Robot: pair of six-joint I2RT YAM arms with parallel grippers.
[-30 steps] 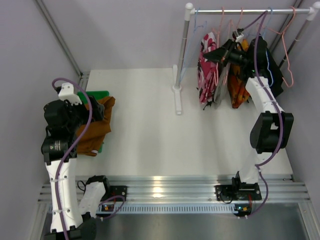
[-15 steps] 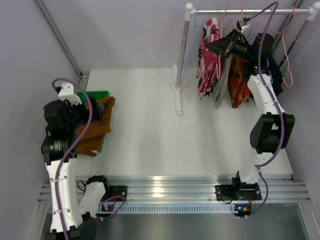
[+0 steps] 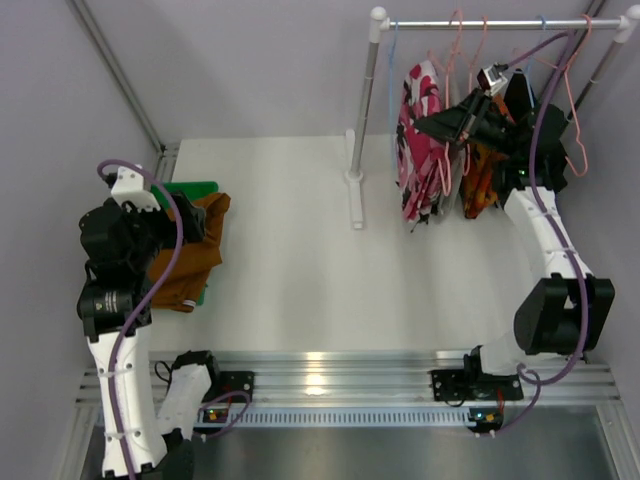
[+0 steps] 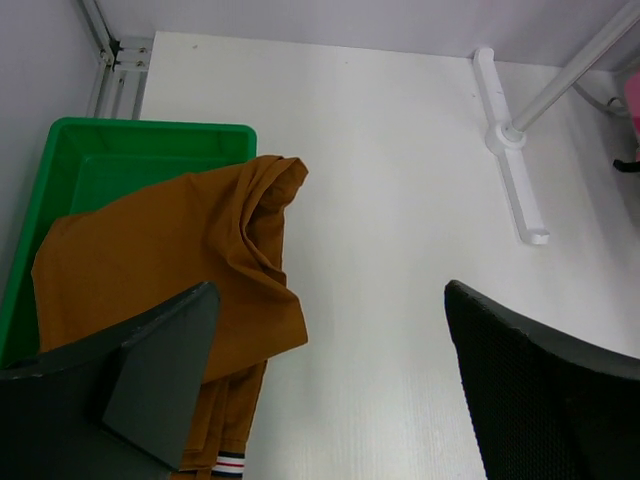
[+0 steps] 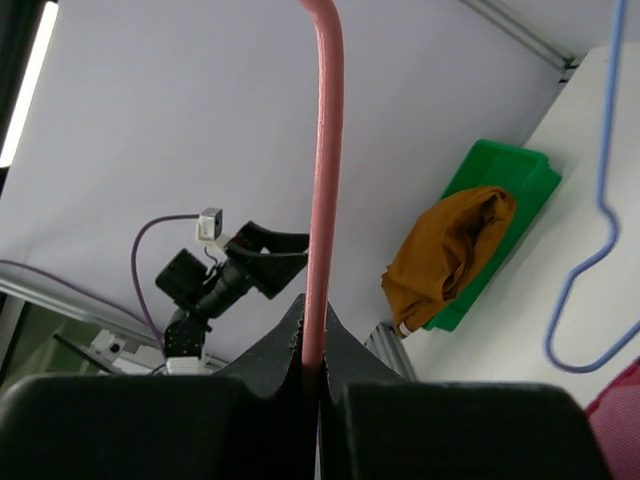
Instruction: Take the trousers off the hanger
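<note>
One pink hanger (image 5: 325, 150) is clenched by right gripper (image 5: 315, 375); hook to be lifted clear of rail (image 3: 480, 22) before floral trousers (image 3: 415, 140) are drawn away. Left gripper (image 4: 330, 300) gaping, empty.

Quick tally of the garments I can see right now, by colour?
Rust-brown trousers: 1
Pink floral trousers: 1
Grey trousers: 1
Orange-patterned garment: 1
Total: 4 clearly visible
</note>
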